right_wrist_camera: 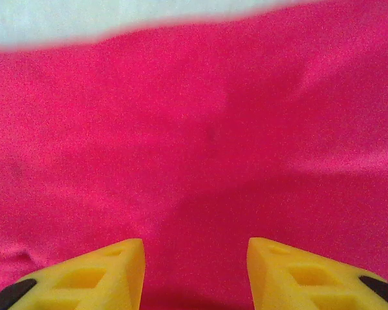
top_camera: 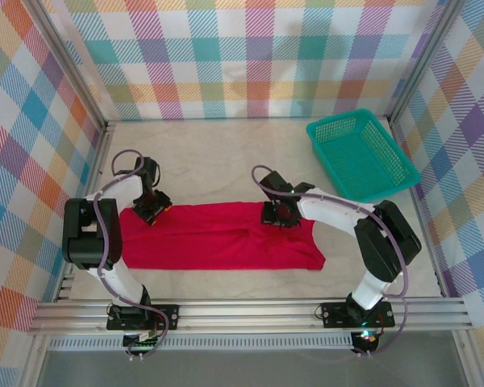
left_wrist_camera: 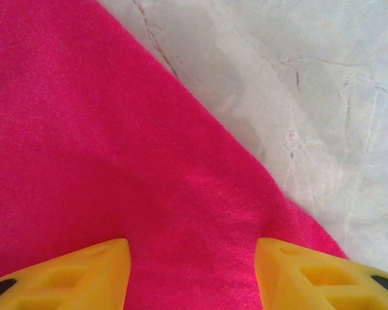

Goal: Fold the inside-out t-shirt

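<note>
The red t-shirt [top_camera: 218, 238] lies flat across the table as a wide folded band. My left gripper [top_camera: 151, 211] hangs over its far left corner, open, with red cloth [left_wrist_camera: 116, 161] spread between its yellow fingers [left_wrist_camera: 84, 274] and the cloth's edge running diagonally against the pale table [left_wrist_camera: 310, 97]. Over the far edge, right of the middle, my right gripper [top_camera: 281, 214] is open too. Beneath it the t-shirt [right_wrist_camera: 200, 142] spans the gap between the fingertips [right_wrist_camera: 297, 274]. No neck label is visible.
A teal mesh basket [top_camera: 361, 153] stands at the back right, apart from the shirt. Checked walls close in the table on three sides. Bare table lies behind the shirt and in front of it up to the rail.
</note>
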